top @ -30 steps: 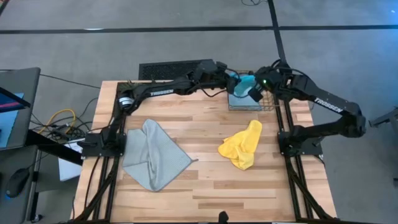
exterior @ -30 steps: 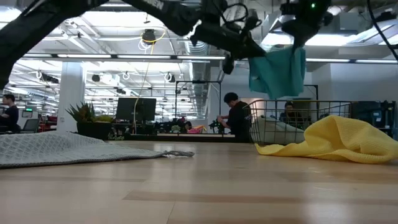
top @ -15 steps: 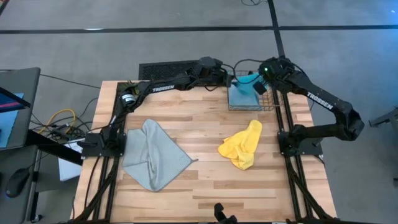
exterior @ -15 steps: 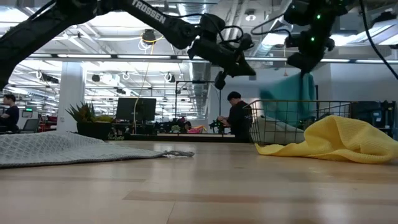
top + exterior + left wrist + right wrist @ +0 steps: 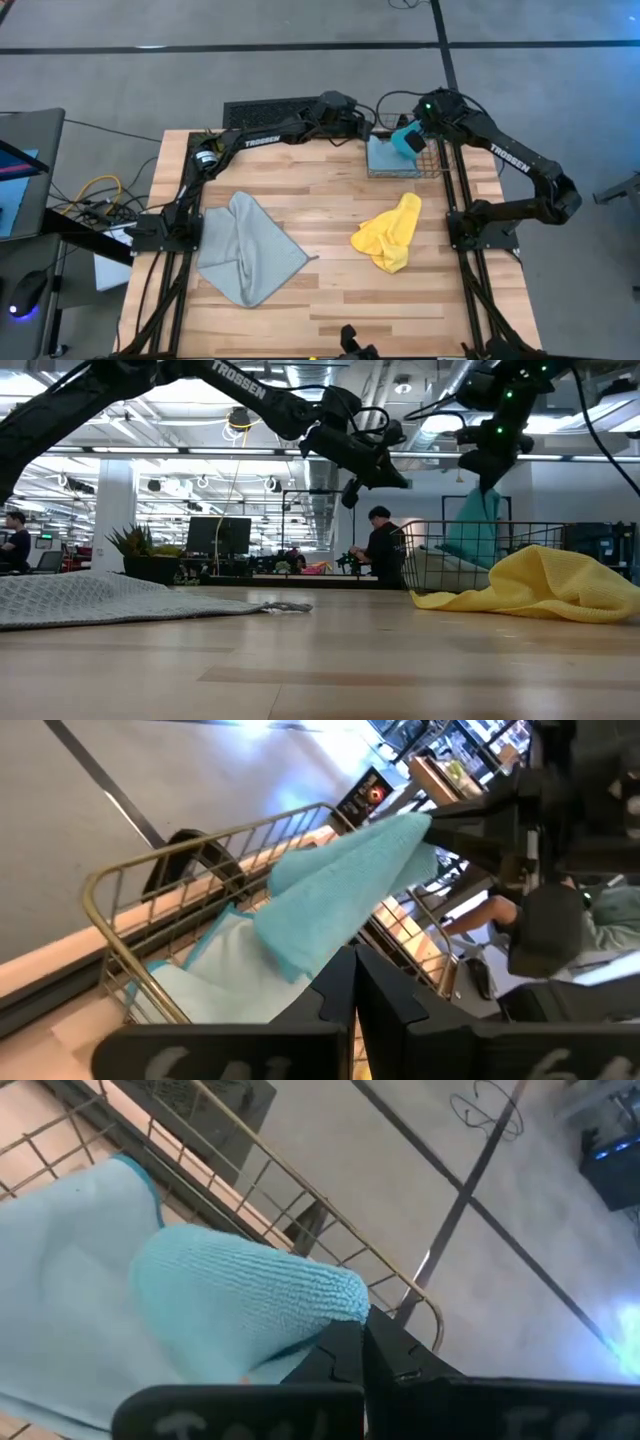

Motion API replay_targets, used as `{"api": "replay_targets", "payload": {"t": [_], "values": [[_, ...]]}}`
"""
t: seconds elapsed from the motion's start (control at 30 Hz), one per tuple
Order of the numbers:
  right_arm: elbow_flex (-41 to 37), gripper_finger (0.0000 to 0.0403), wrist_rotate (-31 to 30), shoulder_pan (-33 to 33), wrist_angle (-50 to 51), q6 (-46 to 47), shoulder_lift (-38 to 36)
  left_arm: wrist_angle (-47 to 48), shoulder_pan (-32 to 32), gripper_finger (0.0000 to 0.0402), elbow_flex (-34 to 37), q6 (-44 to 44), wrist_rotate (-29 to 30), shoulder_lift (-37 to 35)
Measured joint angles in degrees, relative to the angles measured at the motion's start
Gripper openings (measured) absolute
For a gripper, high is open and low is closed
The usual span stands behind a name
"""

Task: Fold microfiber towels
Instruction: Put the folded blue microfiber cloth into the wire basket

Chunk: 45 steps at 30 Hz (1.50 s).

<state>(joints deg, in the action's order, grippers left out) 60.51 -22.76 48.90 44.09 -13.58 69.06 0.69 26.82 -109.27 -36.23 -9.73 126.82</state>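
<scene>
The right pincer (image 5: 412, 137) is clenched on the cyan towel (image 5: 405, 138) and holds it up over the wire basket (image 5: 440, 172), which stands at the far right corner of the table (image 5: 330, 215). The towel hangs straight down from the pincer, so its long side points down into the basket. Under it, in the basket, lies the pale blue towel (image 5: 385, 157), flat. The left pincer (image 5: 366, 124) is just beside the basket, on its left side, clenched and holding nothing. So the right arm is the one with the towel, and the left arm is very near it too. The yellow towel (image 5: 388, 233) lies in a bunch on the table near the basket, toward the front. The grey-green towel (image 5: 245, 250) lies spread out well apart from the basket, on the left part of the table.
</scene>
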Motion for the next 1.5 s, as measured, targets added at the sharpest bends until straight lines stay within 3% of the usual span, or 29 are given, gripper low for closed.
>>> {"api": "replay_targets", "payload": {"t": [0.23, 0.6, 1.03, 1.5], "values": [[0.0, 0.0006, 4.8, -2.1, -1.2, 1.7, 0.0, -0.3, 0.2, 0.0, 0.0, 0.0, -5.0, -0.3], [0.1, 0.0006, 4.9, -2.9, -19.0, 1.1, 3.9, -0.1, 0.5, 0.0, 0.0, 0.9, -6.7, -1.9], [0.1, 0.0006, 4.3, -2.8, -31.0, 2.0, 11.1, 3.1, 1.2, 0.0, -0.1, 4.9, -6.2, -4.8], [0.2, 0.0006, 1.8, -3.1, -20.9, 4.0, 11.4, 3.4, 1.2, 0.0, -0.1, 5.8, -5.5, -5.1]]}}
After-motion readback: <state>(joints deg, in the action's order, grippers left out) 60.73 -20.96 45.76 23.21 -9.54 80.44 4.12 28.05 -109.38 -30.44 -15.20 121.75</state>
